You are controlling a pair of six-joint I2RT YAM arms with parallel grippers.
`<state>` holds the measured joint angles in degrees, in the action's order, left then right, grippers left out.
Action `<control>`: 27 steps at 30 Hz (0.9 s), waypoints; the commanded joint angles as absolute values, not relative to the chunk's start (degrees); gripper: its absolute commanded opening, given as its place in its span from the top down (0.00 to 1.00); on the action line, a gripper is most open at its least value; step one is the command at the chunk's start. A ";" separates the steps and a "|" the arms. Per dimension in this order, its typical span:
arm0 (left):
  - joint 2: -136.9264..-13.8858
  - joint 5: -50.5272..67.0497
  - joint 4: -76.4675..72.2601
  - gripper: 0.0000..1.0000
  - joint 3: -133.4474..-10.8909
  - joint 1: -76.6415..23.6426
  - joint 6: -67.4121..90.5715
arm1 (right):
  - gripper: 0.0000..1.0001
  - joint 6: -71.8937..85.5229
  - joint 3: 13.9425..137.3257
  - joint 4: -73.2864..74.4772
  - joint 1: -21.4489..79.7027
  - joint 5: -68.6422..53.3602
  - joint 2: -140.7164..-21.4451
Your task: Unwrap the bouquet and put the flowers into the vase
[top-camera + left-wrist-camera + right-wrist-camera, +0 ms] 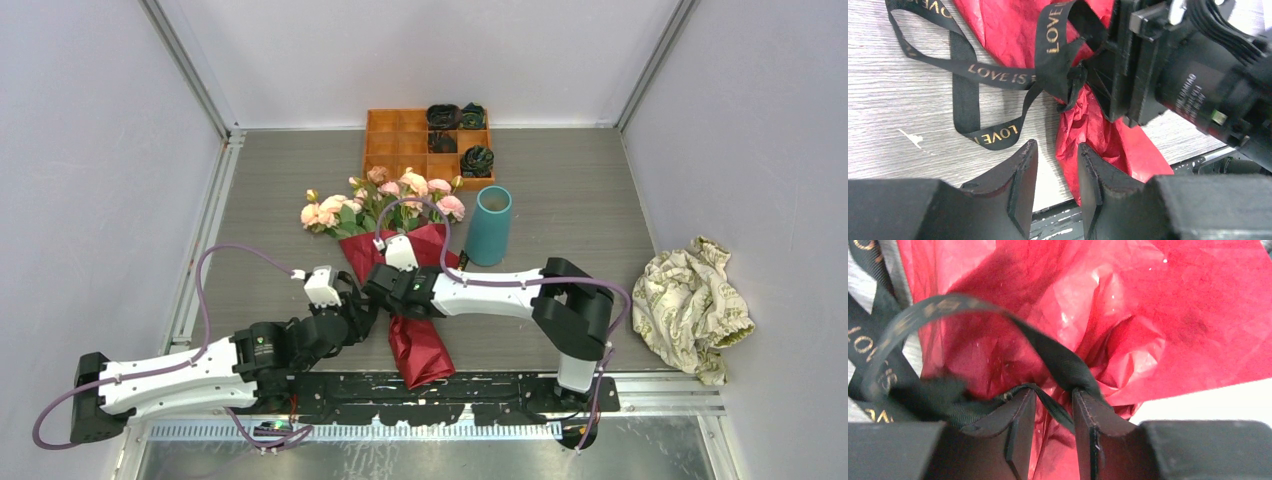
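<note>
The bouquet lies at the middle of the top view, its pink and peach flowers fanned toward the upper centre and its crinkled dark red paper tapering down toward the lower centre. A black ribbon with gold "LOVE IS" lettering is knotted around the narrow waist of the paper, its loops and tails spread across the upper left of the left wrist view. The right hand is at that knot: its 2 fingers stand apart, and a strand of ribbon crosses the gap between their tips with red paper behind. The left hand is held well above the counter beside the waist, at the bottom of its own view; its fingers are also apart, with bare wood-grain counter and an edge of the paper showing between them. The teal vase stands upright just right of the flower heads. An orange compartment tray holding dark items sits at the upper centre, and a crumpled patterned cloth lies at the far right.
</note>
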<state>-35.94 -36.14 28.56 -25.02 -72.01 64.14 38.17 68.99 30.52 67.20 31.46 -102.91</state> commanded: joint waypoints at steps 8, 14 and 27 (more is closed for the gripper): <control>-34.19 -37.72 27.97 0.64 -24.43 -72.14 64.95 | 0.65 34.36 75.58 29.54 61.89 37.91 -105.39; -35.14 -37.61 27.40 0.64 -24.59 -72.17 64.73 | 0.72 32.88 77.16 29.94 60.21 38.70 -104.73; -37.73 -36.96 24.94 0.63 -25.24 -72.22 62.97 | 0.82 28.62 81.94 33.98 59.63 44.61 -93.45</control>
